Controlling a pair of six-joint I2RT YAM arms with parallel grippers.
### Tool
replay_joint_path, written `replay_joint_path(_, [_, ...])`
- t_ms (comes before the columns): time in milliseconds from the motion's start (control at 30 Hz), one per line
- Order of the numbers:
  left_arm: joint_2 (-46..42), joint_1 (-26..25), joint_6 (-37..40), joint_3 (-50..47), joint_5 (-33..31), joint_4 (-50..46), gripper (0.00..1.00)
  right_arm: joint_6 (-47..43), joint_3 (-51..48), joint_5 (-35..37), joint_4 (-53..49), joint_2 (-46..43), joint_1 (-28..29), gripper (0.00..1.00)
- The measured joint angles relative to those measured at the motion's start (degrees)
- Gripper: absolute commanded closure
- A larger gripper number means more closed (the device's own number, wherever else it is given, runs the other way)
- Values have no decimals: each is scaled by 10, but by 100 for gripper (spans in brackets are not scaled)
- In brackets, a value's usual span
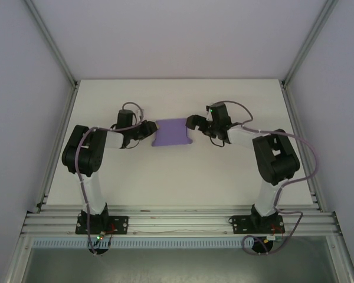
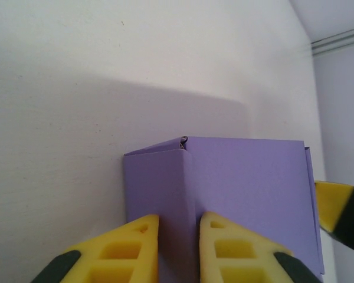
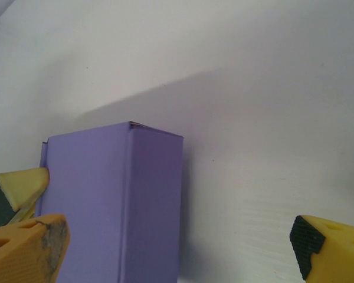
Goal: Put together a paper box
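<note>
Left wrist view: left hand (image 2: 177,219) is right at the lens, 2 yellow fingers (image 2: 127,247) with black bases and a narrow gap between them. A folded edge of the paper box (image 2: 248,194) runs down into that gap and purple card fills it, so we read the left hand as clamped on the box's near end. The box is folded up, not a flat sheet: 1 broad face and 1 narrower, darker side face meet at that edge. A small seam gap shows at the far corner. At the picture's right edge, 1 yellow-and-black finger (image 2: 342,215) of the other arm sits just beside the box.

Right wrist view: right hand (image 3: 178,233) is spread wide open, 1 worn yellow finger (image 3: 29,247) low left and the other low right. The box stands between them, close by the low-left finger and well apart from the other. We can't tell if that finger touches the card. A finger of the left hand shows just above the worn one, at the box's left edge.

Top view: the box lies flat on the white desk (image 1: 183,183), about mid-width, in the far half. Both arms reach inward, left hand at the box's left end, right hand at its right end near the far corner. Cables loop off both wrists. The desk sits inside an aluminium-framed enclosure with pale walls.
</note>
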Motion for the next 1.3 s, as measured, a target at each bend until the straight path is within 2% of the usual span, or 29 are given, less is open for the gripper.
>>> replay_joint_path(267, [6,8,-17,-10,18,34,83,46,18,-95,10,43,-7,9])
replay_joint_path(467, [6,8,-25,-16,18,45,83,116,26,-165,93,81,-6,19])
replay_joint_path(633, [6,8,-37,-24,17,63,82,171,38,-201,148,118,1,33])
replay_joint_path(700, [6,8,-40,-24,16,65,81,191,41,-209,167,123,5,45])
replay_joint_path(800, [6,15,-43,-26,15,70,79,222,41,-217,199,122,3,56])
replay_joint_path(900, [5,16,-46,-26,13,72,76,238,41,-220,216,122,3,62])
replay_joint_path(1000, [-2,15,-50,-28,11,71,67,243,40,-220,214,121,4,65])
replay_joint_path(1033, [-5,14,-50,-28,11,70,57,242,40,-220,210,118,4,66])
replay_joint_path(1067, [-10,13,-51,-28,11,65,42,242,40,-219,205,112,4,66])
replay_joint_path(1133, [-32,7,-40,-28,9,46,5,236,40,-217,190,95,4,66])
replay_joint_path(1167, [-46,3,-31,-28,7,35,0,233,40,-216,180,83,4,66])
replay_joint_path(1300, [-146,-18,53,-16,-34,-45,0,222,40,-206,131,24,1,67])
